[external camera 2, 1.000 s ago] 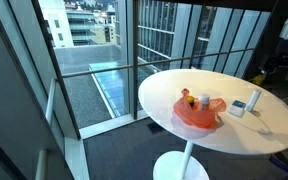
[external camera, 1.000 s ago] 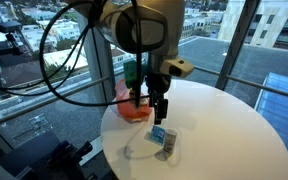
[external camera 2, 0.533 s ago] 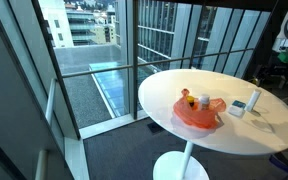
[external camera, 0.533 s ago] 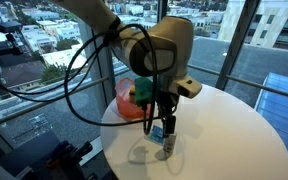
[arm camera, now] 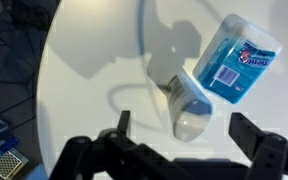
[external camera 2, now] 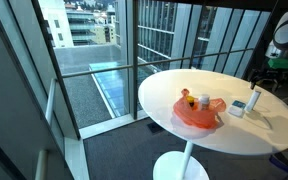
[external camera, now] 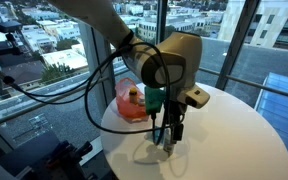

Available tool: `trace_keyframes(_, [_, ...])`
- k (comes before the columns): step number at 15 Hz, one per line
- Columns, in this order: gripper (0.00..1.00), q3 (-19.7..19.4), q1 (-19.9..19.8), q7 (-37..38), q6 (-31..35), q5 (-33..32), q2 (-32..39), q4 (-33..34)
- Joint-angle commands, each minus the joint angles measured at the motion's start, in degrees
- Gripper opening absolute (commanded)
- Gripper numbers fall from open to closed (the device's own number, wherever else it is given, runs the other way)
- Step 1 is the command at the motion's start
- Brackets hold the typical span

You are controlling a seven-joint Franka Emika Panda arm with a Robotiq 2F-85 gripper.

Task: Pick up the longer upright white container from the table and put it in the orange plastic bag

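In the wrist view the longer white container (arm camera: 189, 105) stands upright on the white table (arm camera: 84, 60), seen from above, right next to a shorter container with a blue label (arm camera: 236, 60). My gripper (arm camera: 184, 128) is open, its fingers wide apart on either side of the white container's top, not touching it. In an exterior view the gripper (external camera: 169, 135) hangs low over the table and hides most of both containers. The orange plastic bag (external camera: 132, 103) lies open behind it. In an exterior view the white container (external camera 2: 254, 99) stands to the right of the bag (external camera 2: 199, 112).
The round white table (external camera: 234, 140) stands on a pedestal beside floor-to-ceiling windows (external camera 2: 94, 60). Small yellow and white items lie in the orange bag (external camera 2: 188, 99). Cables (external camera: 94, 80) loop off the arm. Shadows of the arm and cable fall near the table's front edge (external camera: 144, 152).
The arm has moved a little sideways above the containers and come down, so the open fingers now straddle the top of the longer white container.
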Motion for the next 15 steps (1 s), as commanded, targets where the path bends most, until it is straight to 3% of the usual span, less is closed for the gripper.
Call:
trace_keyframes(1, [1.00,-0.98,1.36,1.88,0.66,0.73,2.78,2.50])
trace_keyframes(5, [1.00,-1.29,2.05,2.82,0.91,0.41,4.50,3.45])
trace_keyframes(7, [0.75,-1.42,2.28,2.85,0.80,0.41,5.15,3.84])
trace_keyframes(9, [0.56,-1.61,2.56,2.99,0.68,0.42,5.63,4.15])
trace_keyframes(15, [0.12,-1.94,3.03,3.06,-0.38,0.58,4.84,4.21])
